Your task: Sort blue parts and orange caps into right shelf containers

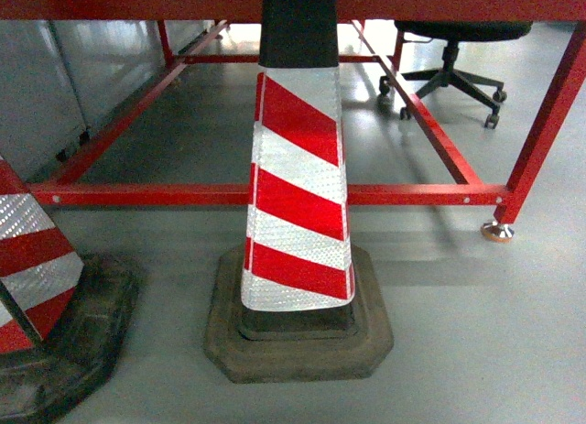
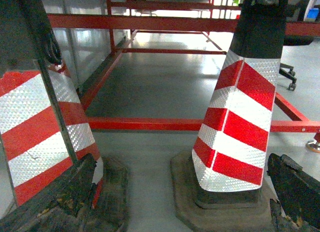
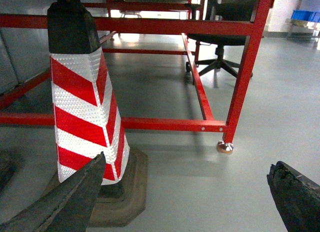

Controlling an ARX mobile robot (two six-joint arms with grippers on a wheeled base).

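No blue parts, orange caps or right shelf containers show in any view. The left gripper is open: its dark worn fingers stand wide apart low over the grey floor, with nothing between them. The right gripper is also open, its fingers spread at the bottom corners of its view, holding nothing. Neither gripper appears in the head view. A small bright-blue shape sits far off at the top right of the right wrist view, too small to identify.
A red-and-white striped traffic cone on a black base stands right ahead, and a second cone stands at the left. Behind them runs a low red metal frame with a foot. An office chair stands beyond it.
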